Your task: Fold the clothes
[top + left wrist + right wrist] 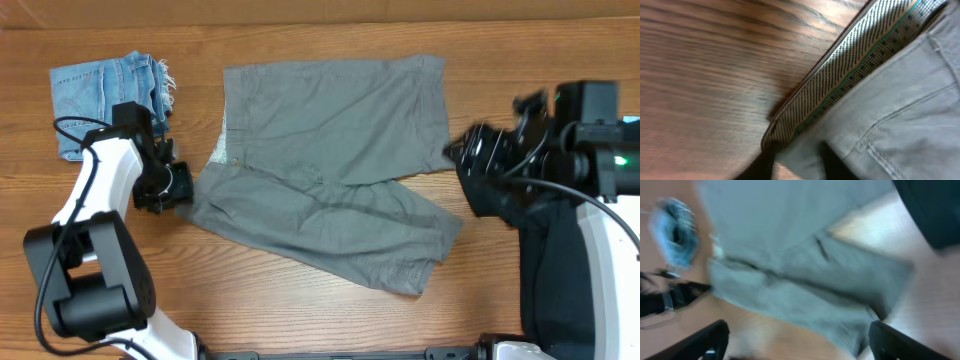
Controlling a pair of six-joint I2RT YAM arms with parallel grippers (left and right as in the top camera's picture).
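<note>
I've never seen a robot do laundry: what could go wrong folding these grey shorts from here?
The left fingers sit at the edge of the grey shorts, on the waistband, so they may catch only one layer or slip off. The blue denim shorts lie close by and could get dragged. The legs splay apart, so a fold may land crooked.

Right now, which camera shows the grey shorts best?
The overhead view: the grey shorts lie whole and sharp. The left wrist view shows only a bit of waistband up close; the right wrist view shows most of them, blurred.
</note>
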